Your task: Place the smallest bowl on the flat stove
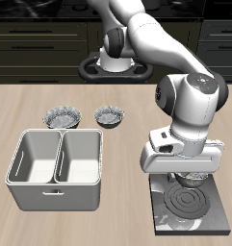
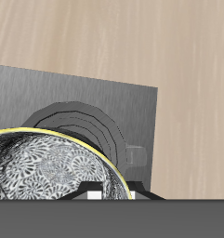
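Dark cabinets (image 1: 36, 38) behind wood table (image 1: 108, 106)

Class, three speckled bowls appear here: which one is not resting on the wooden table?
The speckled bowl at the robot's hand, above the dark ringed stove plate; the other two sit behind the white bin.

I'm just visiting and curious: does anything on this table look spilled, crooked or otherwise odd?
Nothing stands out. The two wider bowls sit upright behind the white bin, with nothing spilled. The hand hangs over the flat stove, and the smallest bowl shows close under it, above the stove's rings.
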Controlling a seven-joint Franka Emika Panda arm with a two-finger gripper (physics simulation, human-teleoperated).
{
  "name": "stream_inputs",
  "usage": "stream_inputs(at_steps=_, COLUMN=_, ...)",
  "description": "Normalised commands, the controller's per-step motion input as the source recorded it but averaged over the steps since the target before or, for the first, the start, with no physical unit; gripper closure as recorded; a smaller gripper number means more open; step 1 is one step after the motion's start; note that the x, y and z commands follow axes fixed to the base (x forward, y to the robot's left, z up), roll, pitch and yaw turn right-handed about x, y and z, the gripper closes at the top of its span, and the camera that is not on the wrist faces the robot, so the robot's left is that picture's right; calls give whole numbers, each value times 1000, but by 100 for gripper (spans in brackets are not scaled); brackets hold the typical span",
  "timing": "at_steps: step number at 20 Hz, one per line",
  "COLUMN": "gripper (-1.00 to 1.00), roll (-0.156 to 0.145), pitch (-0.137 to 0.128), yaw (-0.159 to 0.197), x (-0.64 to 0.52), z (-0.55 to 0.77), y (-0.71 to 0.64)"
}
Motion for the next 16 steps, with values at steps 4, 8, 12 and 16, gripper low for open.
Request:
stream_inputs(at_steps=4, gripper=-100, roll=-9, pitch=35, yaw=-25, x=98, z=-172, y=-107)
stream_inputs(at_steps=8, gripper=-100, roll=57, pitch=7, yaw=-1, x=-63, z=-140, y=70)
stream_inputs(at_steps=12, gripper=-100, roll=20, pitch=6, yaw=10, x=-48, z=-108, y=3)
stream_inputs(at_steps=16, gripper=-100, roll=8, pitch=-22, yaw=-10, x=-157, z=62, y=-27)
